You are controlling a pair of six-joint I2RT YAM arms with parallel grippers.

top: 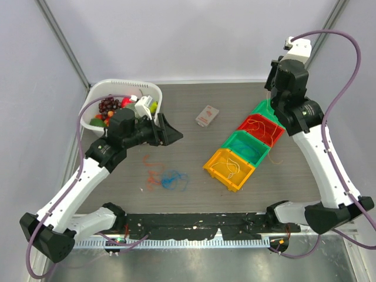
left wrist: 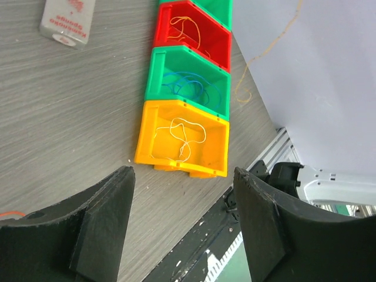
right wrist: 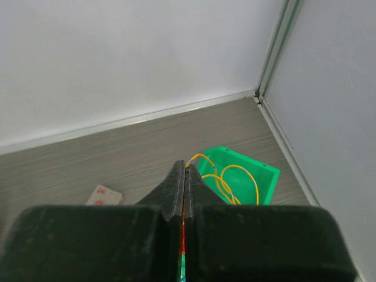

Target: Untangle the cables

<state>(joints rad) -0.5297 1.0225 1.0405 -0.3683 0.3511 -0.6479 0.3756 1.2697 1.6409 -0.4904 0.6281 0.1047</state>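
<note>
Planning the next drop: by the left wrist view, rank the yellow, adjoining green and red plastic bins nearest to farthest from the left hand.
1. Yellow plastic bin, directly ahead of the left hand.
2. Green plastic bin with blue cable, just behind.
3. Red plastic bin, farthest up the row.

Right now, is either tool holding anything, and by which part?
The right tool pinches the yellow cable near its top; the rest loops down over the green bin. The left tool holds nothing.
</note>
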